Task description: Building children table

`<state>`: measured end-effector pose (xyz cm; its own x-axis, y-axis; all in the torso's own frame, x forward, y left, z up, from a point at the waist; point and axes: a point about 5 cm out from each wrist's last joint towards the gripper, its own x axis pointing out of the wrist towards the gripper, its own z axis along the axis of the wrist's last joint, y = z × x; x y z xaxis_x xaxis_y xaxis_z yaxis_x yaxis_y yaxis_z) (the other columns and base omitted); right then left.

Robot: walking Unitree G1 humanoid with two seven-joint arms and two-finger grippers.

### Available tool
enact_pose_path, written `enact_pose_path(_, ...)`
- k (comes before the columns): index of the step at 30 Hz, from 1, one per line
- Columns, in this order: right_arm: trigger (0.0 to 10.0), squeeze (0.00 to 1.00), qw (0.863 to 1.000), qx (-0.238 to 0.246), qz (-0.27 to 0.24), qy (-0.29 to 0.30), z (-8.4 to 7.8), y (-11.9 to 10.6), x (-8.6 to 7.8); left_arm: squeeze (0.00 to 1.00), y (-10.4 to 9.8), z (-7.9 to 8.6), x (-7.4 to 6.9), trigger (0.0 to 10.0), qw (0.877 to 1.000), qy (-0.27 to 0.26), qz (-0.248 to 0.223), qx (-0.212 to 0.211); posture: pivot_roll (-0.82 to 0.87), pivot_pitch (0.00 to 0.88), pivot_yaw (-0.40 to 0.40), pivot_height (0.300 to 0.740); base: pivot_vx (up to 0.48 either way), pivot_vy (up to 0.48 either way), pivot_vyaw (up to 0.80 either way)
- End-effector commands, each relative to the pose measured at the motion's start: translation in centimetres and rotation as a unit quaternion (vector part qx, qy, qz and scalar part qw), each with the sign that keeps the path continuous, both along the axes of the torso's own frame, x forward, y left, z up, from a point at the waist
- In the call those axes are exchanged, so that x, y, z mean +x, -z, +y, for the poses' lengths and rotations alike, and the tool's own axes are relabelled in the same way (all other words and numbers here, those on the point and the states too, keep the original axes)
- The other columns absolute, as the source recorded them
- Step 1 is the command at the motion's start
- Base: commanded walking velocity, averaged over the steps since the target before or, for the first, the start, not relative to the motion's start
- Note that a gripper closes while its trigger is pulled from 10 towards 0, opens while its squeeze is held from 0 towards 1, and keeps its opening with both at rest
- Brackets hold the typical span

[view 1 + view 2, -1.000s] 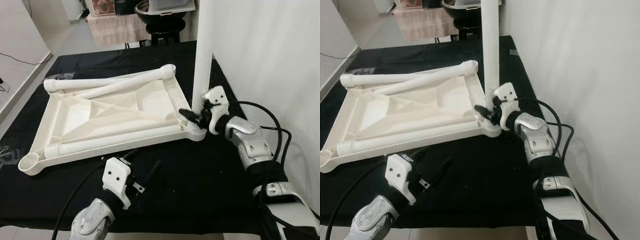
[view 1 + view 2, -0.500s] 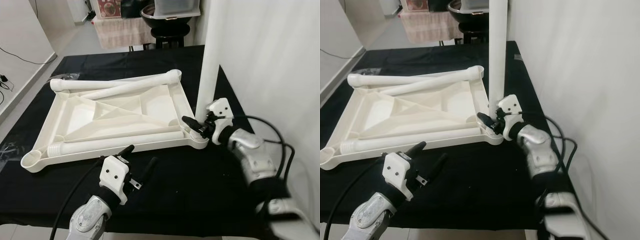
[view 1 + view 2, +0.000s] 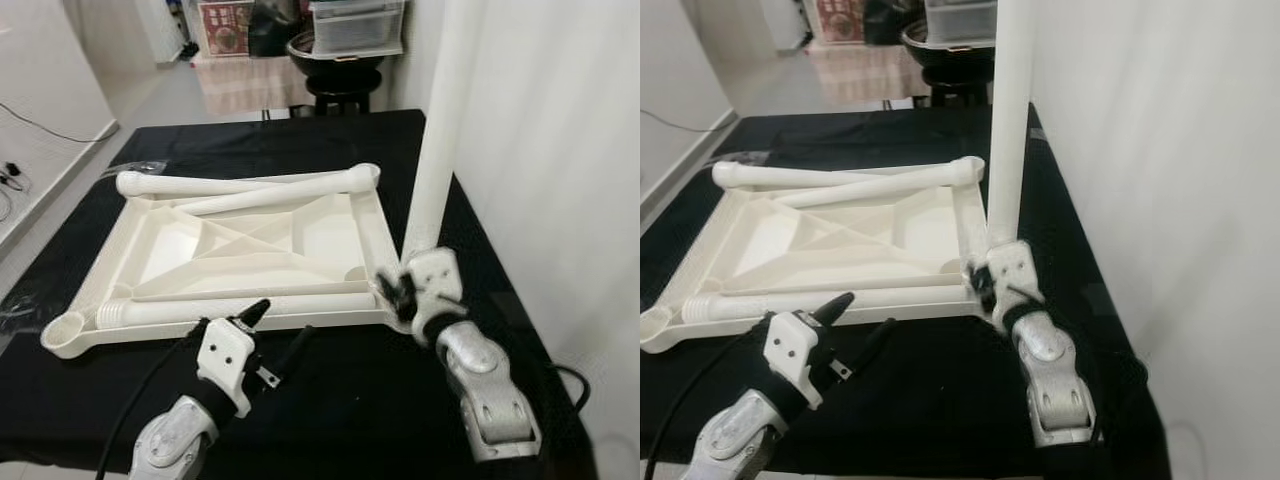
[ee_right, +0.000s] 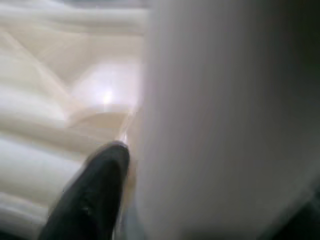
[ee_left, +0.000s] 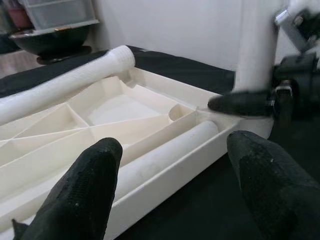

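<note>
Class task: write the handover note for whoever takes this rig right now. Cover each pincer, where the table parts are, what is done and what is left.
Right pincer: at the base of the upright leg, at the near right corner of the tabletop; blurred, so grip unclear.
Left pincer: open, hovering over the black cloth just in front of the tabletop's near edge, holding nothing.
Tabletop lies upside down on the cloth. Three loose legs lie on it: two crossed along the far edge, one along the near edge.
Done: one leg stands in its corner socket.
Left: probably check that leg is tight, then fit the other three.
</note>
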<state>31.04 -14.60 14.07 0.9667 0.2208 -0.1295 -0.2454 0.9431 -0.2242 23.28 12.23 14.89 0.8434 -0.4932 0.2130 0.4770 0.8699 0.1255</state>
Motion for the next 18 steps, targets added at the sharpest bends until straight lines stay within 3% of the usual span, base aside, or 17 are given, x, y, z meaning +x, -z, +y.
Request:
enact_pose_path(1,10.0,1.00,0.999,0.020,0.032,-0.026,0.7,0.8,0.1,0.00,0.6,0.5,0.0,10.0,1.000,-0.006,0.011,0.003,-0.01,0.162,0.050,0.740,0.000,0.000,0.00)
enact_pose_path(2,10.0,1.00,0.997,0.037,0.008,-0.066,0.7,-0.6,1.3,0.00,0.5,0.5,0.0,10.0,1.000,-0.006,0.010,0.003,-0.01,0.161,0.048,0.740,0.000,0.000,0.00)
enact_pose_path(3,10.0,1.00,0.997,0.037,0.008,-0.066,0.7,-0.6,1.3,0.00,0.5,0.5,0.0,10.0,1.000,-0.006,0.010,0.003,-0.01,0.161,0.048,0.740,0.000,0.000,0.00)
enact_pose_path(4,10.0,0.82,0.995,0.046,-0.010,-0.088,0.6,-1.7,2.0,0.00,0.5,0.4,0.1,10.0,1.000,-0.005,0.009,0.002,-0.01,0.161,0.047,0.740,0.000,0.000,0.00)
enact_pose_path(5,10.0,0.82,0.995,0.046,-0.010,-0.088,0.6,-1.7,2.0,0.00,0.5,0.4,0.1,10.0,1.000,-0.005,0.009,0.002,-0.01,0.161,0.047,0.740,0.000,0.000,0.00)
enact_pose_path(6,10.0,0.16,0.991,0.044,-0.019,-0.123,0.4,-2.6,2.5,0.00,0.5,0.3,0.0,10.0,1.000,0.002,0.010,-0.001,-0.01,0.159,0.050,0.740,0.000,0.000,0.00)
enact_pose_path(7,10.0,0.00,0.987,0.037,-0.026,-0.152,0.1,-3.4,2.9,0.00,0.4,0.0,-0.1,10.0,1.000,0.017,0.013,-0.010,-0.01,0.158,0.044,0.740,0.000,0.000,0.00)
enact_pose_path(13,10.0,0.00,0.973,0.000,-0.025,-0.231,-0.9,-5.2,3.4,0.00,0.4,-0.7,-0.5,10.0,0.996,0.074,0.027,-0.043,-0.01,0.154,0.039,0.740,0.000,0.000,0.00)
enact_pose_path(18,10.0,0.00,0.948,-0.002,0.003,-0.317,-1.7,-6.0,4.5,0.00,0.4,-1.2,-0.7,10.0,0.994,0.091,0.031,-0.050,-0.01,0.155,0.024,0.740,0.000,0.000,0.00)
